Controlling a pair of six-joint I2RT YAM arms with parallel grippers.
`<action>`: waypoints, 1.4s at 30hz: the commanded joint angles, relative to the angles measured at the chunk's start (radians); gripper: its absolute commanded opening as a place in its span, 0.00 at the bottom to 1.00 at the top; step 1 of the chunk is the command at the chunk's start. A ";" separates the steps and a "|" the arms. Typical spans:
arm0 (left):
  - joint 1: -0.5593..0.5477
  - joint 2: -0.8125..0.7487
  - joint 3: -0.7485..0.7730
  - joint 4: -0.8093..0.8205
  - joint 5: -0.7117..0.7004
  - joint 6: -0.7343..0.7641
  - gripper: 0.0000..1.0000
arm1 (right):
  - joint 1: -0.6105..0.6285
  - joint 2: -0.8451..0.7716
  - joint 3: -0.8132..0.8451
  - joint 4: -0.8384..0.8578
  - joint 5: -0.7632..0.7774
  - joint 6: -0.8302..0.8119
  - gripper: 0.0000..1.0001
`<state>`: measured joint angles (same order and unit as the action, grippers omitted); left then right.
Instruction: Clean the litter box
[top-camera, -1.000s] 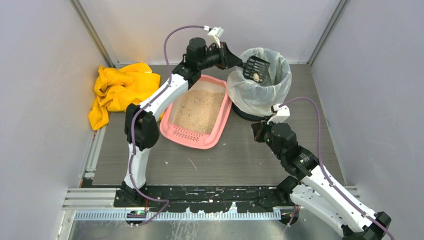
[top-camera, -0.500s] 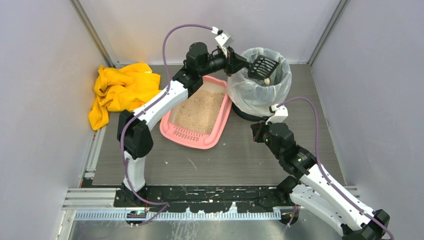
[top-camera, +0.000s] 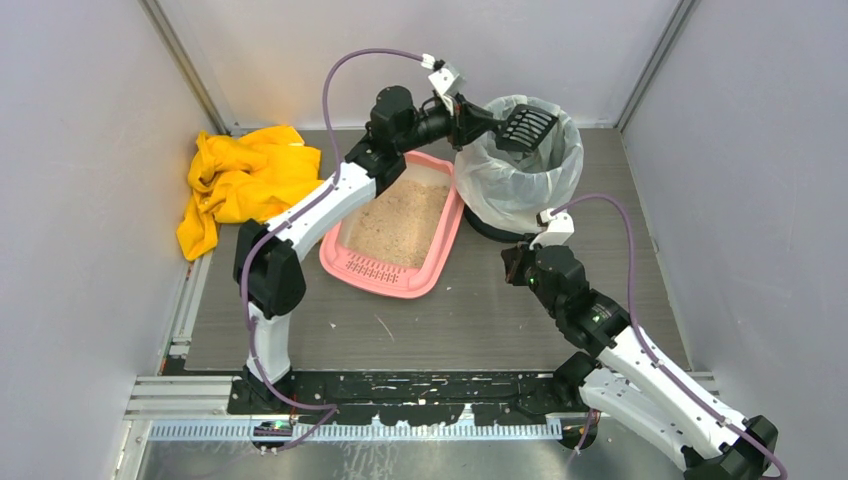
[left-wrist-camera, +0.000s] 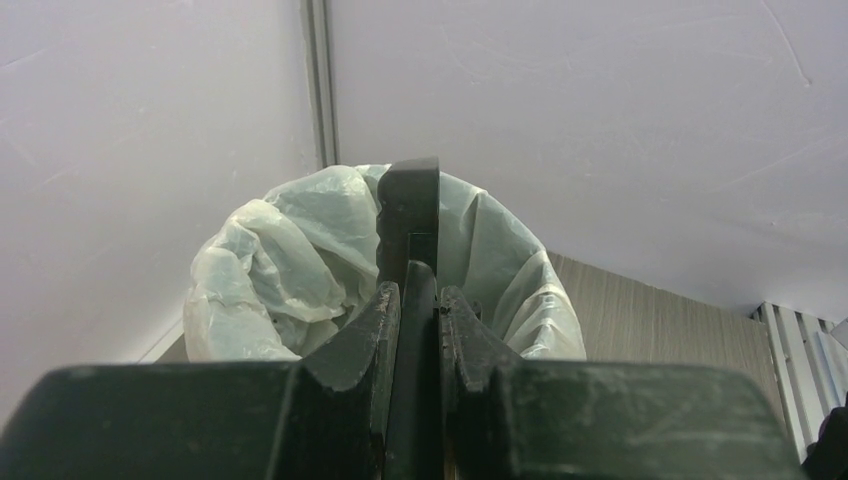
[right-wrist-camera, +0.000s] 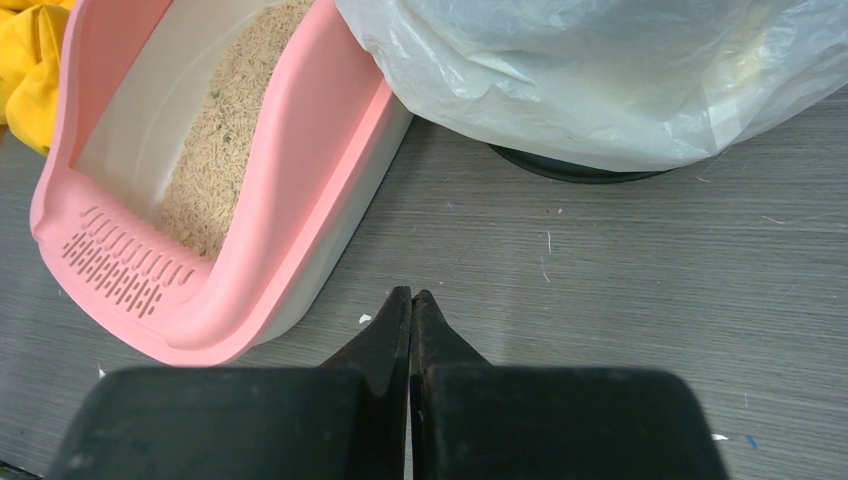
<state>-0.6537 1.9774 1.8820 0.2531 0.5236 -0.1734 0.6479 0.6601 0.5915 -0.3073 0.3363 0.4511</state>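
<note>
The pink litter box (top-camera: 395, 225) (right-wrist-camera: 290, 170) holds beige litter and lies left of the round lined bin (top-camera: 520, 165) (left-wrist-camera: 300, 270) (right-wrist-camera: 600, 70). My left gripper (top-camera: 478, 122) (left-wrist-camera: 418, 290) is shut on the handle of a black slotted scoop (top-camera: 524, 127) (left-wrist-camera: 408, 205), held edge-on over the bin's mouth. No clump shows on the scoop. My right gripper (top-camera: 512, 268) (right-wrist-camera: 411, 297) is shut on nothing, low over the table in front of the bin and to the right of the litter box.
A crumpled yellow cloth (top-camera: 240, 180) (right-wrist-camera: 30, 60) lies at the back left beside the litter box. Small white specks (right-wrist-camera: 365, 319) dot the grey table (top-camera: 460, 320). Grey walls close in on three sides.
The left arm swung the scoop further over the bin and turned it. The pale clump seen on it earlier no longer shows. The right arm has hardly moved.
</note>
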 joint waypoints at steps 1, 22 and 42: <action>0.004 -0.107 -0.024 0.147 -0.064 -0.048 0.00 | -0.002 0.001 -0.001 0.054 0.018 0.011 0.01; 0.310 -0.824 -0.723 -0.149 -0.328 -0.374 0.00 | 0.001 0.101 0.017 0.173 -0.195 0.033 0.07; 0.395 -0.741 -0.587 -0.535 -0.312 -0.364 0.00 | -0.009 0.362 0.450 -0.263 -0.033 0.065 0.05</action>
<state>-0.2256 1.2209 1.1442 -0.1490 0.2195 -0.5922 0.6464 1.1057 0.9066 -0.3538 0.2184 0.5007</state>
